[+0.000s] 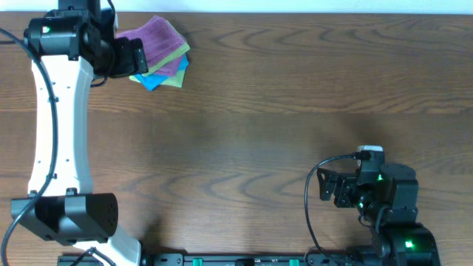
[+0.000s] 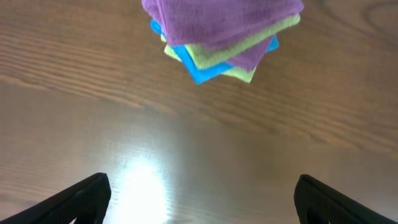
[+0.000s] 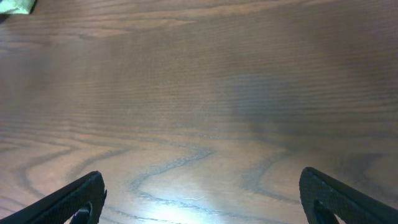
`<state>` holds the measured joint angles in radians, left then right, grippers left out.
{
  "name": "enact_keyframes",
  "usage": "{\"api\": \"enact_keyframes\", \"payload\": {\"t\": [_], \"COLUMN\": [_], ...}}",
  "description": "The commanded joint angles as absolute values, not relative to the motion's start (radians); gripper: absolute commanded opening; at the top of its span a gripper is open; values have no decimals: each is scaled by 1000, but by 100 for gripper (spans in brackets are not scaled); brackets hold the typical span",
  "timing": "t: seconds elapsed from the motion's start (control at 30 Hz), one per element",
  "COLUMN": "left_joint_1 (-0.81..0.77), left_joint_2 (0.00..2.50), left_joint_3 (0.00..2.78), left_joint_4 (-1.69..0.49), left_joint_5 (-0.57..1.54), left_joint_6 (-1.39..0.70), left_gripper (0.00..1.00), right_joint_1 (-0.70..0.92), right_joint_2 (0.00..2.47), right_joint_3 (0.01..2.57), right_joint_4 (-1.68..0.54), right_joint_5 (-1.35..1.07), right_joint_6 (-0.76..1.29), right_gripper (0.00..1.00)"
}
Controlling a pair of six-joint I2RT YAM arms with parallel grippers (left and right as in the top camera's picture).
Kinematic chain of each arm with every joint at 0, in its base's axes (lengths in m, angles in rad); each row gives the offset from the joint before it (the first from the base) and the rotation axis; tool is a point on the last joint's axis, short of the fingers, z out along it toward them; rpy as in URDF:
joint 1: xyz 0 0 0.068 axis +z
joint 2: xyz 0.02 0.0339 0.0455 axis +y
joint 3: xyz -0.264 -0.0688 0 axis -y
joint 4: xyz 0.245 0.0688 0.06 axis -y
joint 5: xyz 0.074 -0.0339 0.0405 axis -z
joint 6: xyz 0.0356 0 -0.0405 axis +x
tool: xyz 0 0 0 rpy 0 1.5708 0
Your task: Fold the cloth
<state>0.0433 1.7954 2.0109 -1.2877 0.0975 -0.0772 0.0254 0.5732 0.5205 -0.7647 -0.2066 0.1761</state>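
Cloth (image 1: 157, 35) tops the pile (image 1: 152, 80) at the far-left corner, dead ahead of my left gripper (image 2: 202, 198), jaws wide, empty. Right gripper (image 1: 325, 185) also spread, well apart. Left's nearer.

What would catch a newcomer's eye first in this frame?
The pile of cloths at the far left corner of the table: the purple cloth on top, a lime-green cloth and a blue cloth peeking out below. The left hand hangs open just short of it, while the right hand sits open over bare wood at the near right.
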Motion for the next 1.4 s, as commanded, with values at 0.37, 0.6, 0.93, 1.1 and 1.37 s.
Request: {"api": "enact_keyframes", "payload": {"t": [0.37,0.6,0.93,1.1,1.37], "left_joint_1": [46,46,46,46,46], "left_joint_2": [1282,987,561,367,154], "left_joint_3": [1448,1092,668,492,315], "left_joint_4": [-1025,-830,-723,-722,-729], "left_joint_5": [102,101,94,94,94], "left_joint_6": [-48,-47,-36,0,51], "left_gripper": [95,95,95,95,95], "right_joint_1": [18,18,18,18,18], "right_joint_2": [568,568,567,568,568], "right_joint_3": [516,516,516,516,516], "right_joint_4": [-764,-764,-764,-764,-764], "right_joint_5": [-198,-198,-198,-198,-198], "right_joint_6": [186,186,186,186,186], "right_gripper": [99,99,99,99,99]}}
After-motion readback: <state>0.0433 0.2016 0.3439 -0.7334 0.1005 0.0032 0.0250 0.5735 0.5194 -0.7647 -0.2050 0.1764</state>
